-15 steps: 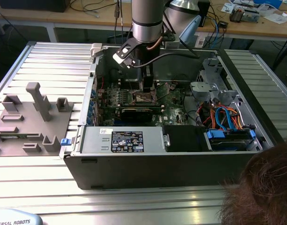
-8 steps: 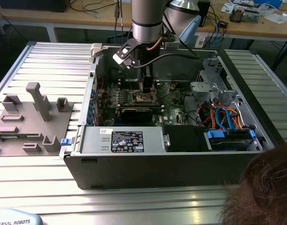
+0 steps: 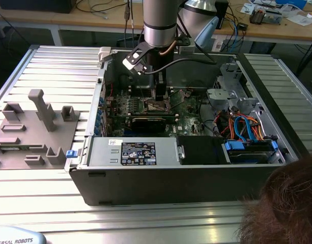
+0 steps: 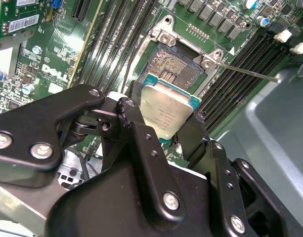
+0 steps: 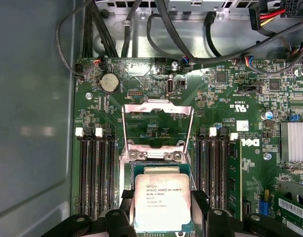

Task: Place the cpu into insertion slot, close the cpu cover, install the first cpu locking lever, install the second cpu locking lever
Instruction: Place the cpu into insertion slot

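Observation:
My gripper (image 3: 159,99) reaches down into the open computer case (image 3: 89,168), over the green motherboard (image 3: 189,122). It is shut on the cpu (image 5: 161,202), a silver-topped square chip clamped by two opposite edges between the black fingers (image 5: 199,200). In the second wrist view the cpu (image 4: 167,111) hangs just above and partly beside the insertion slot (image 4: 175,69), whose dark gold-glinting contact field is bare. The cpu cover (image 5: 157,104) is swung open and stands up beyond the socket. A thin locking lever (image 4: 246,72) sticks out sideways from the socket corner.
Long black memory slots (image 5: 94,168) flank the socket on both sides. Black cables (image 5: 156,29) run along the case wall. A drive cage with blue and orange cables (image 3: 245,127) fills the exterior view's right. A grey fixture (image 3: 36,127) lies outside the case, and a person's head (image 3: 285,208) is near.

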Robot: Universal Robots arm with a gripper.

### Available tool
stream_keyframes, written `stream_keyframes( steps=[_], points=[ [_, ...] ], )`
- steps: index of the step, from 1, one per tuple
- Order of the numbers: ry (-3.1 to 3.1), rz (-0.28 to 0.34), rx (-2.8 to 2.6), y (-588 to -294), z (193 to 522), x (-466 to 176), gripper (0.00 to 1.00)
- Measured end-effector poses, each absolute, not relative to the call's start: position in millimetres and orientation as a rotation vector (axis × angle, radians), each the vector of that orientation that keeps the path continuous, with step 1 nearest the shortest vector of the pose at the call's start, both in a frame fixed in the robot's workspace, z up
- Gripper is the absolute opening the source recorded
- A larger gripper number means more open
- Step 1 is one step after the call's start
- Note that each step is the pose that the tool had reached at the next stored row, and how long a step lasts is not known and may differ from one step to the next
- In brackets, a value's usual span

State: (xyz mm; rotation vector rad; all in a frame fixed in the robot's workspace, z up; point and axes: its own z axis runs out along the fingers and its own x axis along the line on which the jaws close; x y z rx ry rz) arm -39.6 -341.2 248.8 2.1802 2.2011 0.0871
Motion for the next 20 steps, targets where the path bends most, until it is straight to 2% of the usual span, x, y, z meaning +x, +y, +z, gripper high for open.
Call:
stream_keyframes(
  steps=[20],
  points=[
    [2.189, 0.087, 2.192, -341.0, 240.3, -39.6, 0.54]
  ],
)
